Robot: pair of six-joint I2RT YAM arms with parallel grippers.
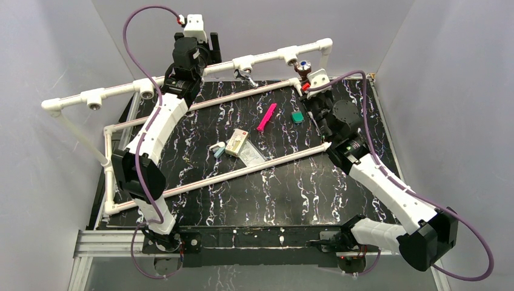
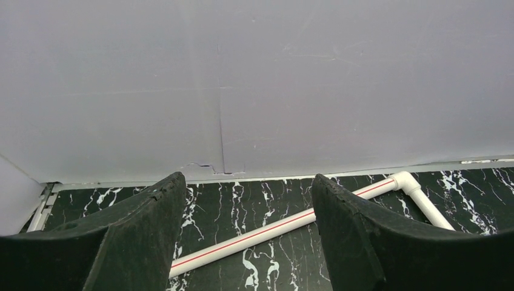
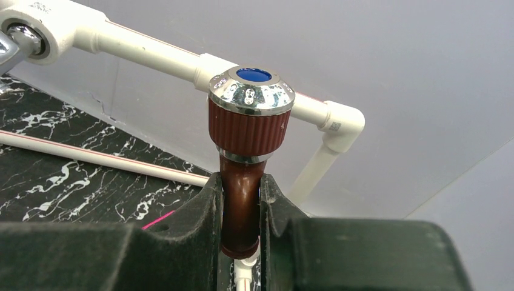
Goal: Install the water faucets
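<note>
from the top view we see the brown faucet [image 1: 301, 68] up at the back right, right beside the white pipe [image 1: 267, 57]. the silver faucet [image 1: 245, 74] sits at a socket near the middle of that pipe. a pink strip [image 1: 267, 117] lies on the table [image 1: 291, 200], well apart from both.

in the left wrist view the left pincer [image 2: 245, 191] is spread wide and holds nothing. past it we see the wall and a low pipe [image 2: 273, 227].

in the right wrist view the right pincer [image 3: 241, 206] is pinching the brown faucet by its bent spout. the ribbed knob [image 3: 250, 118] sticks up above it. we think the faucet is small, light and hard. the smooth spout may slip or turn, so holding it close under the knob seems best.
</note>
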